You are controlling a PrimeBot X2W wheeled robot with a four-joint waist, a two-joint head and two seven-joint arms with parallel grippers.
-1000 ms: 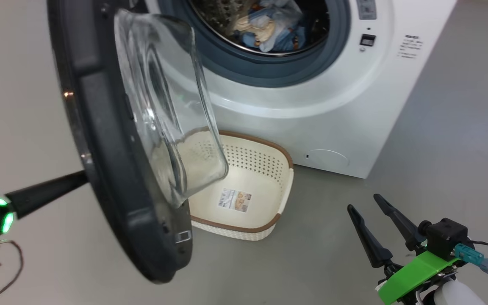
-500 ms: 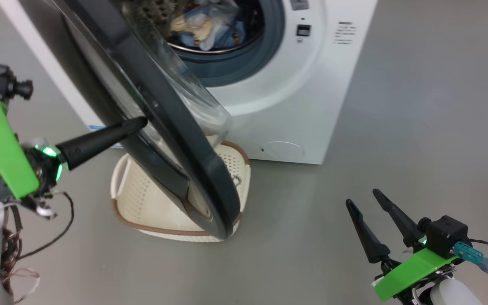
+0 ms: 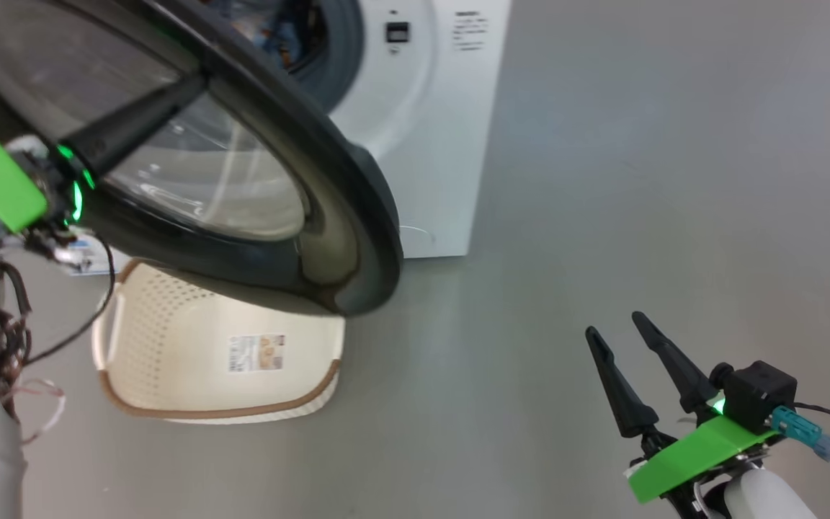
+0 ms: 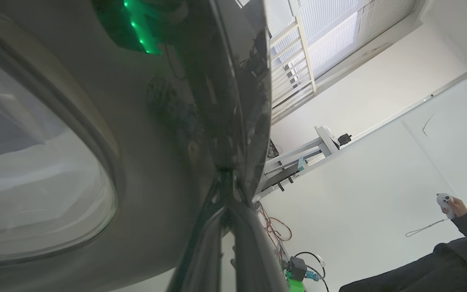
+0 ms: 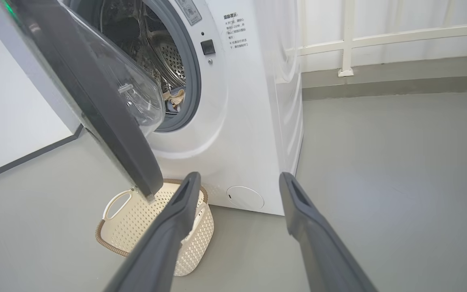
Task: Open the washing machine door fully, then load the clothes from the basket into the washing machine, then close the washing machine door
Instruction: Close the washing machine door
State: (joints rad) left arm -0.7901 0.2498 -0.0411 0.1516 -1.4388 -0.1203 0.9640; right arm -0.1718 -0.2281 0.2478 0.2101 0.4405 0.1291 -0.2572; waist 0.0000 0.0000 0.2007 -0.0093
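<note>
The washing machine door (image 3: 343,187) stands part-way open, its black outer face and glass window toward me. My left gripper (image 3: 192,85) is shut, its tips pressed on that outer face, seen close up in the left wrist view (image 4: 226,190). The white washing machine (image 3: 422,144) stands behind, with the clothes (image 5: 173,99) lying in its steel drum. Below the door (image 5: 108,117), the cream basket (image 3: 170,346) sits on the floor with nothing but a paper label inside. My right gripper (image 3: 617,328) hovers open low on the right, well clear of the machine (image 5: 249,101), fingers wide apart (image 5: 237,176).
Grey floor (image 3: 602,180) stretches open to the right of the machine. A white railing (image 5: 347,40) and wall lie beyond it. In the left wrist view a person's hand (image 4: 456,207) holds a white controller, with a dark sleeve below it. Loose cables (image 3: 19,339) hang by my left arm.
The head view has shifted. The door has swung toward the machine, from showing its inner bowl to showing its outer face, with my shut left gripper on it. The right gripper has moved a little way, staying at the same height.
</note>
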